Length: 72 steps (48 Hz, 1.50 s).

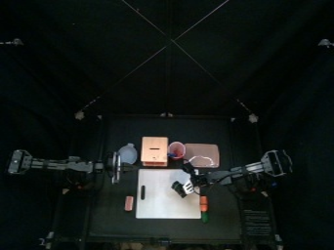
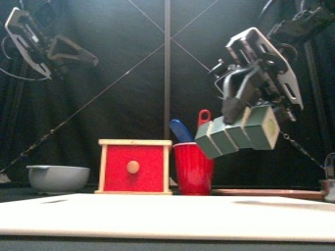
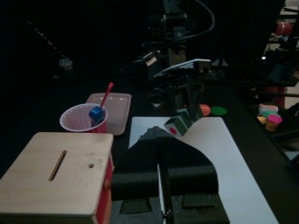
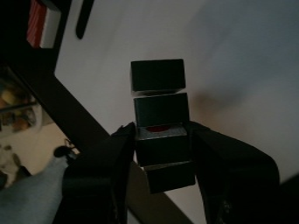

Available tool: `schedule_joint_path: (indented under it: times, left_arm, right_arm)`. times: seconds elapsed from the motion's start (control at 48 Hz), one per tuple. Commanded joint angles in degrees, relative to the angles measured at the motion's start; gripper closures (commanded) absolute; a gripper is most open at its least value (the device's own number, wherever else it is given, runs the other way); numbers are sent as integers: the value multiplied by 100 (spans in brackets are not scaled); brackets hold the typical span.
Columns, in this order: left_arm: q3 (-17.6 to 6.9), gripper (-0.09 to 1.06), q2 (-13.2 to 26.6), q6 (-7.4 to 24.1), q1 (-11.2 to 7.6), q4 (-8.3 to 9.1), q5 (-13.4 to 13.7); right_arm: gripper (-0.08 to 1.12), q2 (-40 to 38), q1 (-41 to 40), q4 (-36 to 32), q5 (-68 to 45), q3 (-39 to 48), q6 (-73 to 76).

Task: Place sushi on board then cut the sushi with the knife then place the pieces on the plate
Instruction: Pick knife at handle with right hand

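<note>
The right gripper (image 4: 160, 144) clamps a dark green sushi roll (image 2: 238, 137), tilted, in open air above the white board (image 1: 156, 200), over its right side and clear of the red cup (image 2: 194, 169) behind. The left gripper (image 3: 163, 157) rests closed and empty off the board's back left corner.

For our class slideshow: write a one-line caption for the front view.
Right gripper holds the dark green sushi roll above the white board, red cup and wooden box behind.
</note>
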Motion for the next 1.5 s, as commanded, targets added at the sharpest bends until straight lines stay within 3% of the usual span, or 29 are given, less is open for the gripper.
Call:
schedule_joint_path:
  times: [0.021,0.479,0.771,1.125,1.5]
  left_arm:
    - [-53,97,18,-9,18,-9,-18]
    - [26,96,9,0,9,9,0]
    - [18,97,9,0,18,18,0]
    - [26,96,0,0,18,18,0]
    - [26,96,0,9,18,18,0]
  right_arm:
    - [47,325,123,-316,97,-571,580]
    - [33,932,686,-2865,2531,-1564,4087]
    - [30,1600,1090,-3331,3111,-2004,5502]
    - [29,1854,1072,-3560,3665,-2364,5669]
    - [5,2030,1063,-3568,3665,-2522,5643]
